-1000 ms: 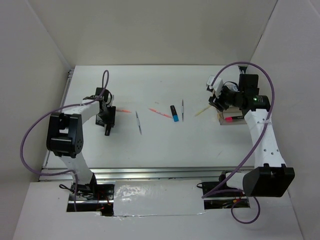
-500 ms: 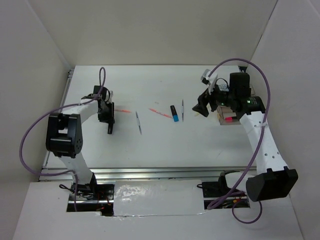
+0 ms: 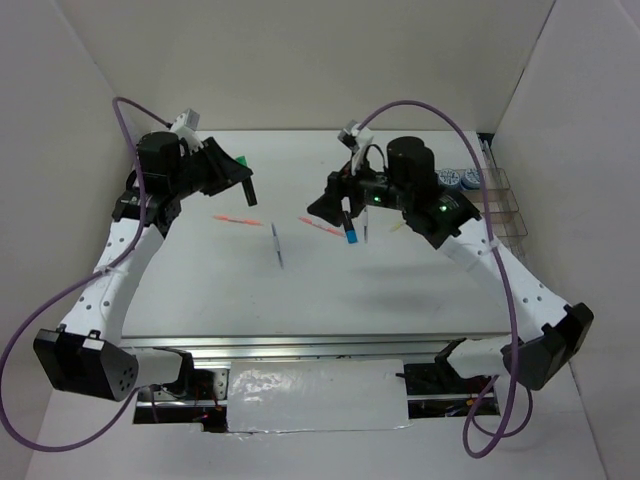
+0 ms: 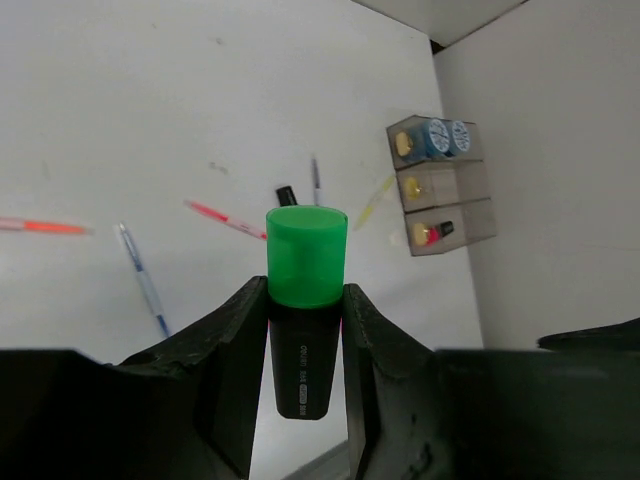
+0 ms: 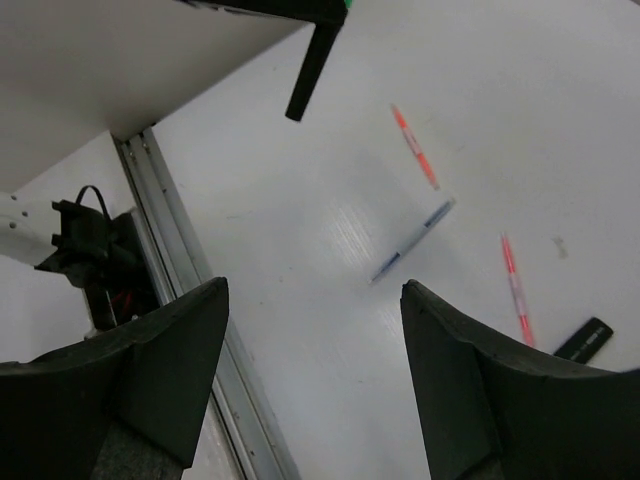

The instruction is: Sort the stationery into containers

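My left pincer [image 4: 303,300] has lifted the green highlighter [image 4: 306,262], clamped, ready for the tray [image 4: 482,214]; my right pincer [image 5: 312,300] gapes empty.

Spotting tiny white print running along the black barrel of the green highlighter [image 4: 305,335], close up in the left wrist view. Too small and blurred, can't make out a single letter. Checking the tape rolls [image 4: 436,138] in the end compartment of the tray [image 4: 480,228]: blue-white faces only, no legible lettering. Looking from above at the blue highlighter [image 3: 349,228] on the tabletop [image 3: 400,290]: far too small for any marking to show. Nothing readable anywhere.
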Motion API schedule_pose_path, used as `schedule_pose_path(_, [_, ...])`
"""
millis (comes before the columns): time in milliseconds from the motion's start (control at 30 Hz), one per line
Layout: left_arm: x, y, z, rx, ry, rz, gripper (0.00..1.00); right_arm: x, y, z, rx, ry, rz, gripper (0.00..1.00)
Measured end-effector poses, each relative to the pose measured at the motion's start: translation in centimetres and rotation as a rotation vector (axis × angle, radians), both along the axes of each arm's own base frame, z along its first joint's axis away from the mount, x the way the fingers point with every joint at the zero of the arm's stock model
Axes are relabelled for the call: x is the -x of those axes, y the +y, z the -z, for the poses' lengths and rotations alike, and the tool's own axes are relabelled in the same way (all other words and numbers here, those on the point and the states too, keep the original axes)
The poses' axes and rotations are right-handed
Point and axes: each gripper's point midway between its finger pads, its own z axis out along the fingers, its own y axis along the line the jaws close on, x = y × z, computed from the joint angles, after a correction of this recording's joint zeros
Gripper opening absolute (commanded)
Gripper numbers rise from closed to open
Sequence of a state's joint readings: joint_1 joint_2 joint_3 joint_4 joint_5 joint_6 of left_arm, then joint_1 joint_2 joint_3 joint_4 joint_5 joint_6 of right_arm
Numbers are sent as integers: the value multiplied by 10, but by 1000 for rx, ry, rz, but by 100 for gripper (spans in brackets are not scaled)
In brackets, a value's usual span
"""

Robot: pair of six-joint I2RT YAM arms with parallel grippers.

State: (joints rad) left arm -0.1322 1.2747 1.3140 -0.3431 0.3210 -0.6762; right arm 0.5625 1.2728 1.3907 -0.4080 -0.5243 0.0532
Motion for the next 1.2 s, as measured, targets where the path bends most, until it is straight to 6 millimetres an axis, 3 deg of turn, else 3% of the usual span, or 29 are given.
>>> schedule_pose_path(200, [13, -28, -4, 93, 79, 62, 6, -10, 60, -1, -14, 51, 5, 74])
schedule_pose_path(400, [22, -42, -9, 138, 113, 97, 5, -34, 92, 13, -8, 109, 83, 72])
schedule_pose_path(600, [24, -48, -16, 160, 113, 109, 5, -41, 116, 16, -20, 147, 103, 55])
schedule_pose_path(800, [25, -50, -16, 161, 116, 117, 5, -46, 122, 24, -19, 176, 116, 26])
schedule_pose_path(833, [25, -50, -16, 161, 116, 116, 9, -48, 121, 25, -18, 178, 121, 17])
schedule_pose_path(867, [24, -49, -16, 161, 114, 115, 29, -50, 119, 25, -15, 176, 129, 14])
schedule_pose_path(900, [24, -49, -17, 162, 113, 115, 41, -51, 118, 25, -16, 181, 131, 11])
schedule_pose_path(933, [23, -50, -18, 162, 106, 116, 65, -53, 116, 25, -18, 183, 133, 4])
schedule_pose_path(1000, [23, -50, -17, 158, 106, 122, 91, -56, 112, 25, -14, 174, 133, 0])
schedule_pose_path(1033, [24, -50, -16, 153, 107, 122, 99, -57, 109, 27, -6, 167, 128, 0])
schedule_pose_path(1100, [23, -47, -14, 147, 112, 118, 99, -61, 92, 33, 24, 152, 126, 0])
schedule_pose_path(1200, [18, -35, -12, 111, 101, 106, 99, -74, 41, 45, 107, 94, 134, 0])
